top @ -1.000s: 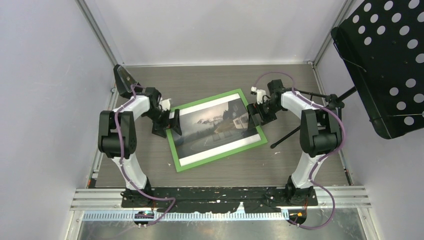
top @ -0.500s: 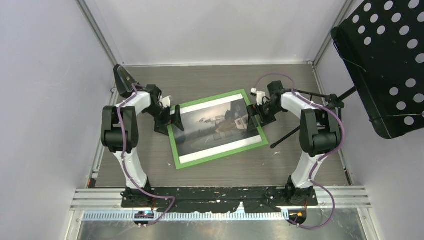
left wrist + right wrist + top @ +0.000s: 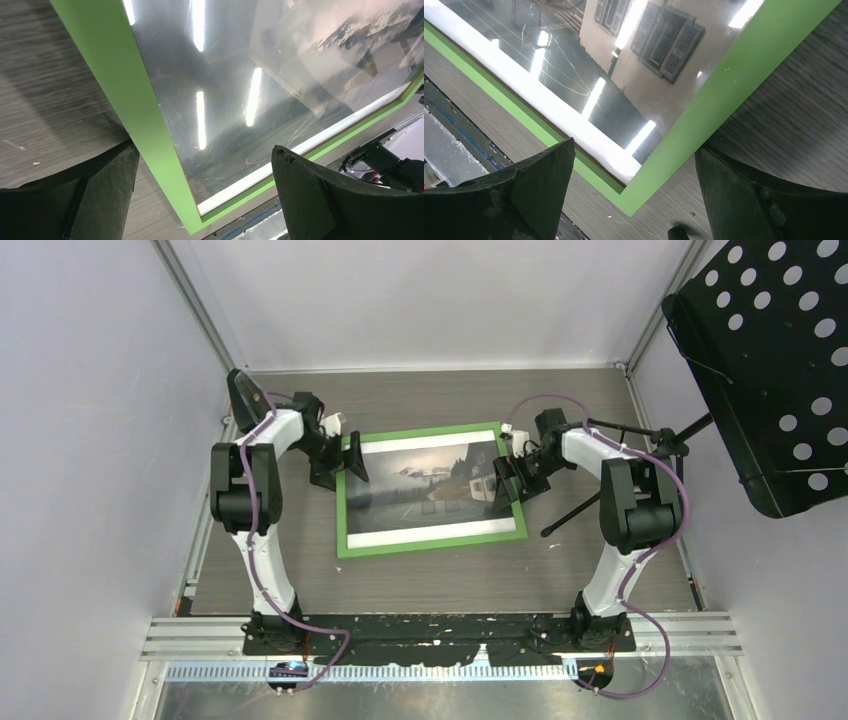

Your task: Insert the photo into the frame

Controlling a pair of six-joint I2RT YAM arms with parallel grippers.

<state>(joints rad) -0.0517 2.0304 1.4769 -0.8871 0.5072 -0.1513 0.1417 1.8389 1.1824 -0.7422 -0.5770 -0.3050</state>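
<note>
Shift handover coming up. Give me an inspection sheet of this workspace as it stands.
Surface: wood-grain table, small specks only.
Job's things: green frame lies flat, front up; photo shows inside it, glossy with lamp glare.
Clutter: leg of the black stand on the table by the right arm.
Grippers: left gripper open, straddling the frame's left edge; right gripper open, straddling its right edge.
Cables: purple cables run along both arms.
Surroundings: white walls; black perforated stand at right.
</note>
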